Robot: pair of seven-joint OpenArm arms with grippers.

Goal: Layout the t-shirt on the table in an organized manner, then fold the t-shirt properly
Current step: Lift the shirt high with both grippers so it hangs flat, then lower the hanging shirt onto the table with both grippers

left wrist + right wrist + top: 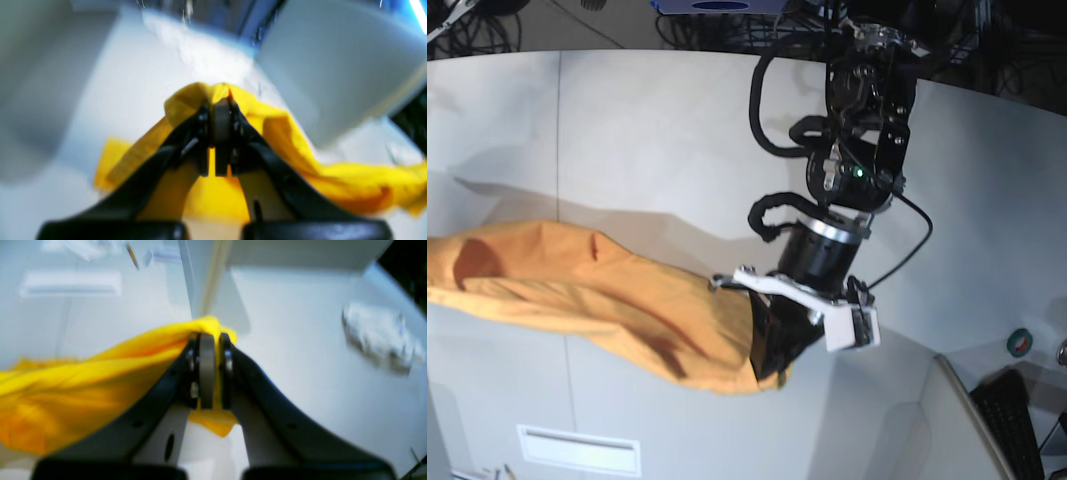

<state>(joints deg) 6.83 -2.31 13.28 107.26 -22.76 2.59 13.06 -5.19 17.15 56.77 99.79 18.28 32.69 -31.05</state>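
Note:
The t-shirt (597, 290) is light orange and hangs as a bunched band above the table (657, 130), running from the left edge of the base view to my left gripper (772, 365). In the left wrist view my left gripper (222, 100) is shut on a fold of the t-shirt (350, 180), which trails off to the right. In the right wrist view my right gripper (213, 336) is shut on another edge of the t-shirt (66, 386), which stretches away to the left. The right arm is outside the base view. No lettering shows.
A roll of tape (1020, 342) and a dark keyboard (1017, 420) lie at the right edge. Cables run along the far edge behind the arm base (867, 90). A white rectangular label (577, 450) sits near the bottom. A crumpled pale thing (380, 336) lies right of the right gripper.

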